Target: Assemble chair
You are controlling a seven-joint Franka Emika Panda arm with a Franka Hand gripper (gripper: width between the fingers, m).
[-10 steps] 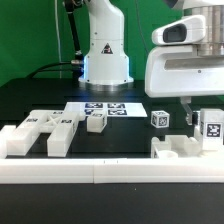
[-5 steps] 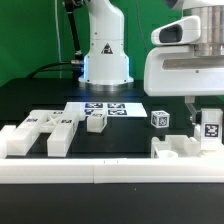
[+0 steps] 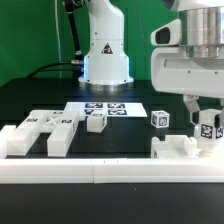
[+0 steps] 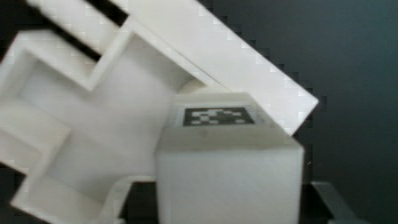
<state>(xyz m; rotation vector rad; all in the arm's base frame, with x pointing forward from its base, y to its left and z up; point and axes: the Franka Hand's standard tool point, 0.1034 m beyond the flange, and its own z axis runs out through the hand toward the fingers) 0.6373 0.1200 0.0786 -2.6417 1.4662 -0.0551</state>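
The hand (image 3: 207, 121) pinches a small tagged block (image 3: 209, 129) at the exterior view's right, close over a notched bar (image 3: 177, 149) on the surface (image 3: 40, 98). Twist it in place (no lifting), so the block stays square in the grip.

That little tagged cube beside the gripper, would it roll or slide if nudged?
The small cube likely slides rather than rolls: flat faces, resting on one of them on the black table. It looks like hard white plastic, so probably stiff. Being small, it is probably light and easily knocked askew.
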